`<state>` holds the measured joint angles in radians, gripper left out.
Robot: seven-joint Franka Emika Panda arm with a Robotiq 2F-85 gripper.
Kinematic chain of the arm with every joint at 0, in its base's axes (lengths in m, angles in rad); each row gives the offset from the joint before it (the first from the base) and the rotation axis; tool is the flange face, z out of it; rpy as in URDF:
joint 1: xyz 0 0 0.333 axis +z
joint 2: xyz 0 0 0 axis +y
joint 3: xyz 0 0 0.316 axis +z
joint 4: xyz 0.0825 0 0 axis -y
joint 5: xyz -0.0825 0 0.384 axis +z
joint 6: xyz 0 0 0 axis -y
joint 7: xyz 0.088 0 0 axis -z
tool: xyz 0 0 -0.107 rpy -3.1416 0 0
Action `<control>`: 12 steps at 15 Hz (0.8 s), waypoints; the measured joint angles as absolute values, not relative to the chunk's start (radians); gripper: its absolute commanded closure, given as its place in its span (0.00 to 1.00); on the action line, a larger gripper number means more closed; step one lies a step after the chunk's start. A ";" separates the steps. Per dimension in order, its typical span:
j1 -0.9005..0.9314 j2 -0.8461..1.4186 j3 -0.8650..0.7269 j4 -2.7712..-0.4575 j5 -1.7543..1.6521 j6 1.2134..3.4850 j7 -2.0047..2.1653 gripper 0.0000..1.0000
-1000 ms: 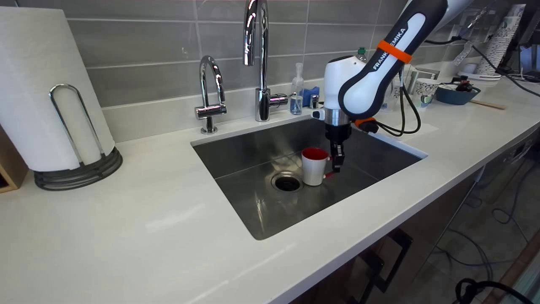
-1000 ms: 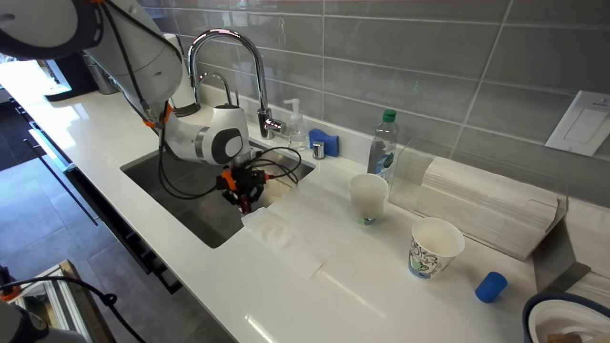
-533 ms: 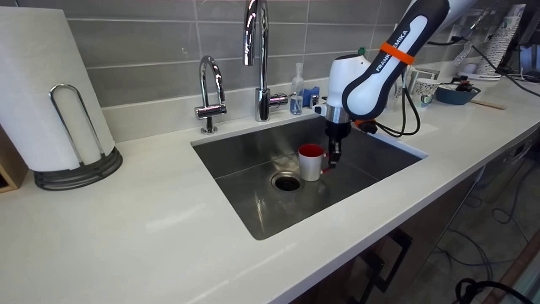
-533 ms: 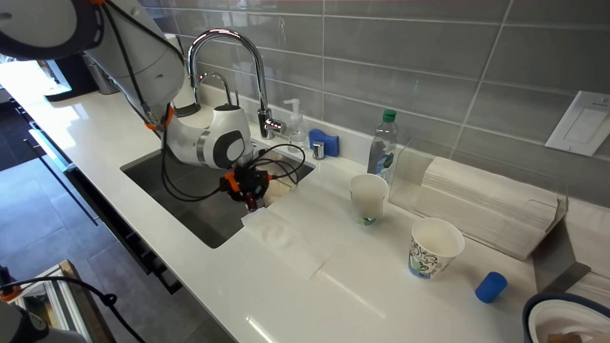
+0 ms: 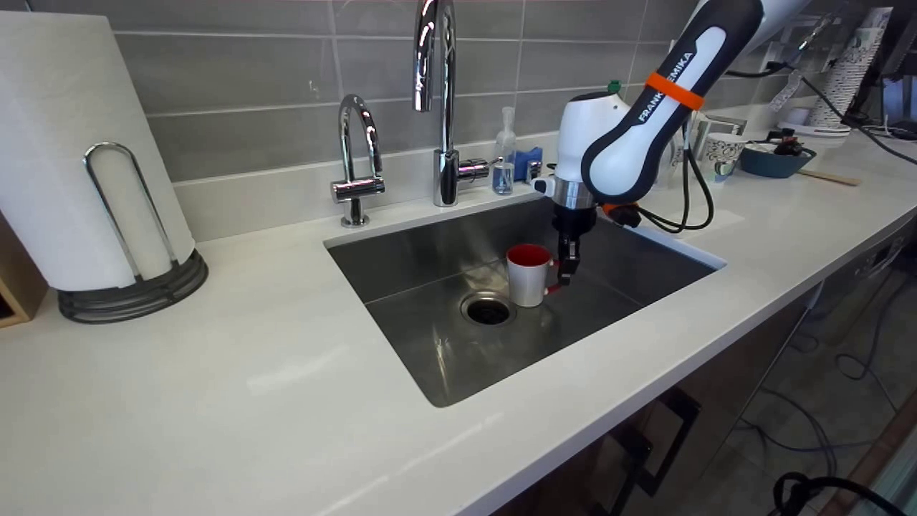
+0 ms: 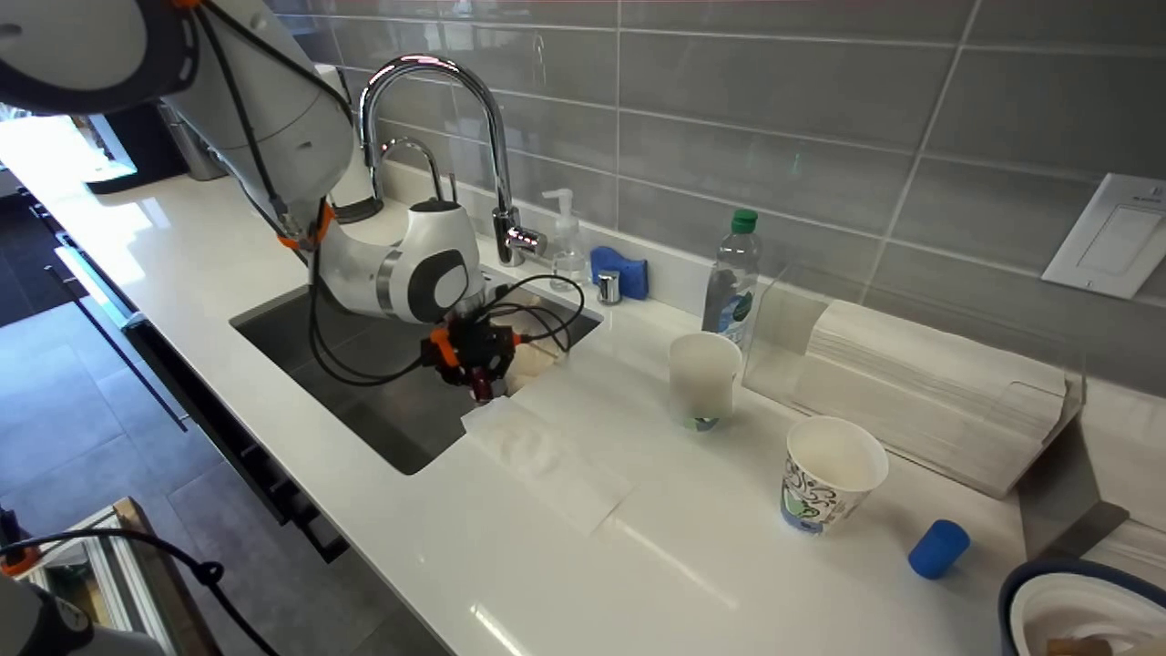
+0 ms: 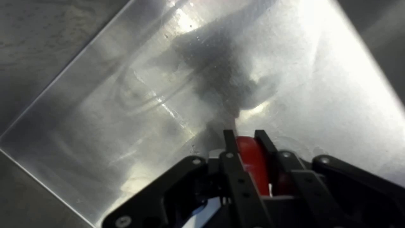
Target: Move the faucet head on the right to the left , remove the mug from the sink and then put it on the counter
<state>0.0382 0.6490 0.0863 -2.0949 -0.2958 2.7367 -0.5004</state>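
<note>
Grey tiled wall (image 5: pixel 243 79) above dark cabinets (image 5: pixel 731 365).
Pale grout lines (image 6: pixel 618 100) part the long tiles (image 6: pixel 774 82); black handles (image 5: pixel 677 446) stand out from the cabinet fronts. In an exterior view a white switch plate (image 6: pixel 1109 235) sits on the wall, the floor (image 6: pixel 219 510) is grey tile, and white light (image 6: pixel 41 150) glares at upper left.

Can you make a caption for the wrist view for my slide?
A black two-fingered gripper pinches the curved red mug handle, with the shiny grey stainless-steel sink behind.
</note>
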 measured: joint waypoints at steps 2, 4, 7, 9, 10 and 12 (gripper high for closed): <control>0.038 0.649 0.086 -2.093 -0.296 2.748 -0.500 0.49; 0.038 0.649 0.086 -2.090 -0.296 2.757 -0.499 0.54; 0.038 0.649 0.087 -2.090 -0.296 2.765 -0.499 0.80; 0.038 0.649 0.087 -2.090 -0.296 2.765 -0.499 0.95; 0.038 0.649 0.087 -2.090 -0.296 2.765 -0.499 0.99; 0.038 0.650 0.087 -2.090 -0.296 2.765 -0.499 1.00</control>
<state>0.0380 0.6502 0.0872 -2.0902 -0.2958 2.7651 -0.4993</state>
